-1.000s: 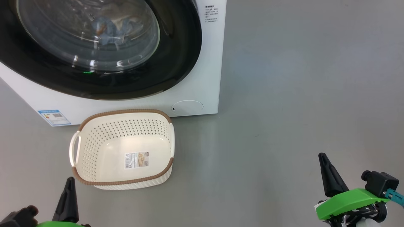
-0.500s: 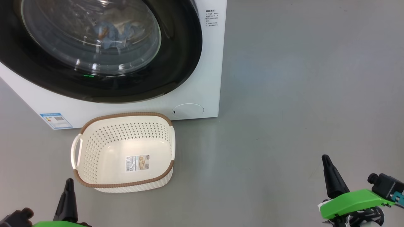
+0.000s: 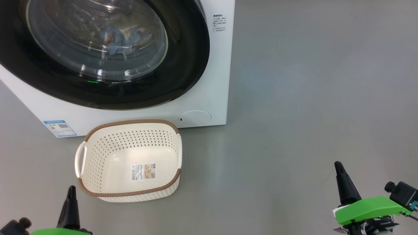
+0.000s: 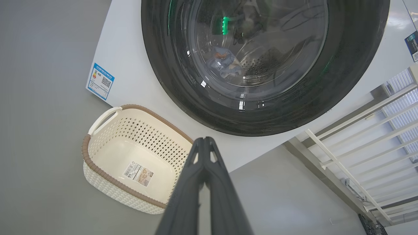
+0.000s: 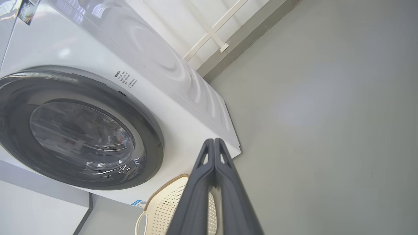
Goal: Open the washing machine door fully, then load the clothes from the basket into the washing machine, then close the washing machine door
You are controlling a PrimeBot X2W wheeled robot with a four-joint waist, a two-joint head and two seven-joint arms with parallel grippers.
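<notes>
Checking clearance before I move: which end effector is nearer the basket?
The left end effector, shut, its tip just off the basket's near-left corner; the right end effector stands far off to its right.

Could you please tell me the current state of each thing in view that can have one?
washing machine door: shut, flush against the front.
clothes: inside the drum, visible through the door glass.
basket: empty, upright on the floor.
left gripper: shut, holding nothing.
right gripper: shut, holding nothing.
</notes>
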